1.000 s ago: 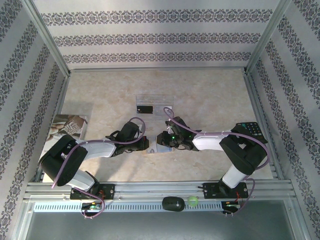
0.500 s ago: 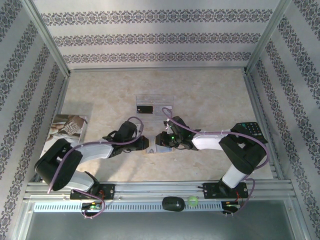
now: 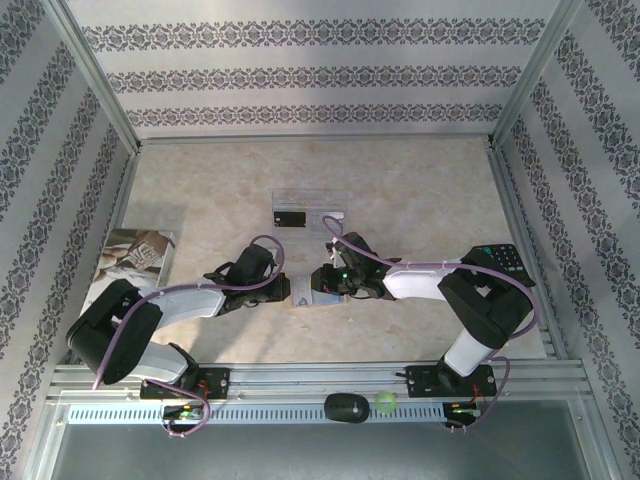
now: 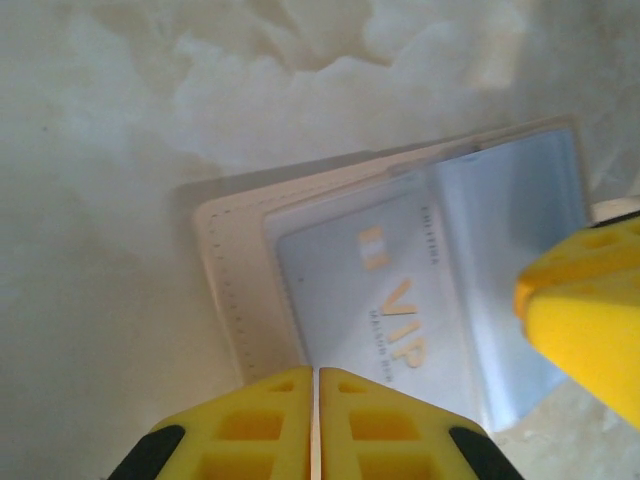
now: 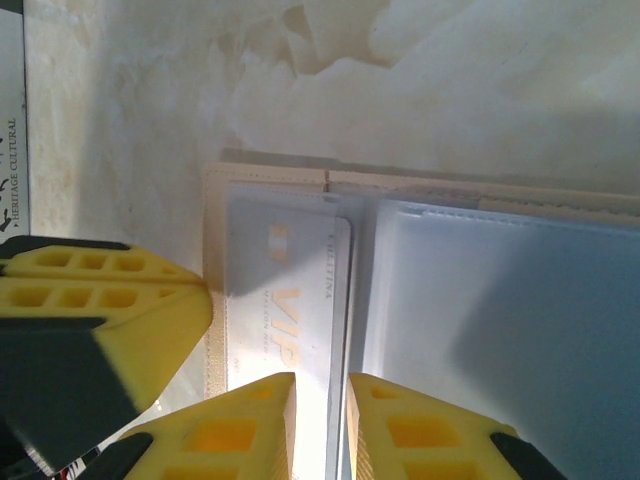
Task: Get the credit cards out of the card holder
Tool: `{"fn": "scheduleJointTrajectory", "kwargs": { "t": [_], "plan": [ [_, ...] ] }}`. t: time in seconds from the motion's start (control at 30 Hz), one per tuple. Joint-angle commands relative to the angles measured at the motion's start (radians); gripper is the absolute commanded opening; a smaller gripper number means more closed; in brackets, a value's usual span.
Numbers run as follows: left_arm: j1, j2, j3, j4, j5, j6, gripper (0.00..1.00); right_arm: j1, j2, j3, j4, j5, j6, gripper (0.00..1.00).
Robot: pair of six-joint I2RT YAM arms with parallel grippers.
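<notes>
Card holder (image 3: pixel 301 293) open flat on the desk (image 3: pixel 420 190), directly between the two sets of jaws, with a tan stitched border around a pale blue-grey inside. Pale card (image 4: pixel 365 310) with gold "VIP" lettering lying in the holder's left half, partly overlapped by a translucent sleeve from the other half. Left jaws at the holder's left edge, pressed together with only a hairline between them, tips right at the tan border by the pale card's end; grip on anything there impossible to tell. Right jaws over the holder from its right side, parted by a narrow gap, with the pale card's long edge in line with that gap; contact with the card unclear. Black card (image 3: pixel 290 217) with a small white mark beyond the holder, inside a clear tray (image 3: pixel 312 197), well apart from the holder. Booklet (image 3: pixel 135 252) far to the holder's left, near the desk's edge. Keypad device (image 3: pixel 507 262) far to the holder's right, beside the right arm's elbow.
</notes>
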Motion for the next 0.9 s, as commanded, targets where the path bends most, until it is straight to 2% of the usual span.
{"fn": "scheduleJointTrajectory", "kwargs": {
  "t": [0.0, 0.53, 0.87],
  "plan": [
    [0.009, 0.035, 0.027, -0.039, -0.034, 0.025, 0.11, 0.014, 0.014, 0.030, -0.011, -0.009, -0.018, 0.21],
    [0.009, 0.091, -0.006, -0.014, -0.033, 0.011, 0.08, 0.003, 0.055, 0.030, 0.020, -0.009, 0.014, 0.18],
    [0.010, 0.090, -0.006, -0.006, -0.029, 0.009, 0.06, -0.009, 0.043, 0.014, 0.035, 0.004, 0.040, 0.11]
  ]
}}
